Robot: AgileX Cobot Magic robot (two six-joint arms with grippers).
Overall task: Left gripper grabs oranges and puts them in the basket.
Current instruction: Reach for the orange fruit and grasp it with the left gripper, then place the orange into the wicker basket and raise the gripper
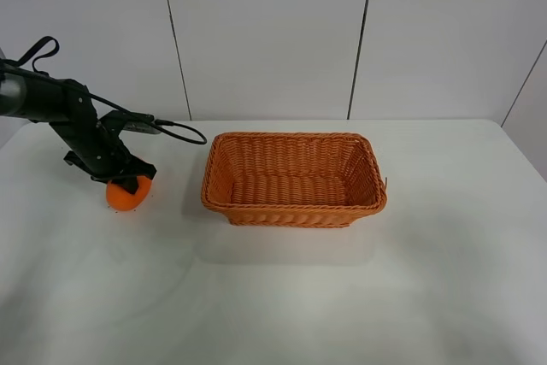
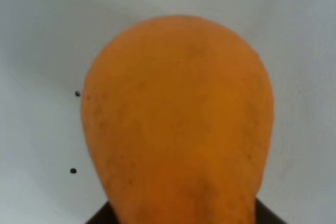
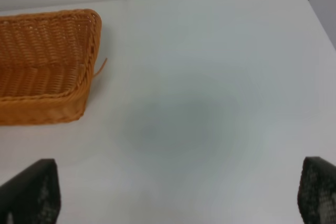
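Observation:
The orange (image 1: 127, 197) lies at the left of the white table, well left of the wicker basket (image 1: 293, 208). My left gripper (image 1: 126, 182) comes down on it from above, its black jaws closed against the fruit's sides. In the left wrist view the orange (image 2: 178, 124) fills most of the picture, with dark jaw parts pressed to it at the lower edge. I cannot tell whether the fruit rests on the table or hangs just above it. The basket is empty. My right gripper (image 3: 176, 203) is open over bare table, with the basket's corner (image 3: 79, 103) beside it.
The left arm (image 1: 60, 108) and its loose black cable (image 1: 184, 130) reach in from the far left edge. A white panelled wall stands behind the table. Two tiny dark specks (image 2: 77, 94) lie on the table by the orange.

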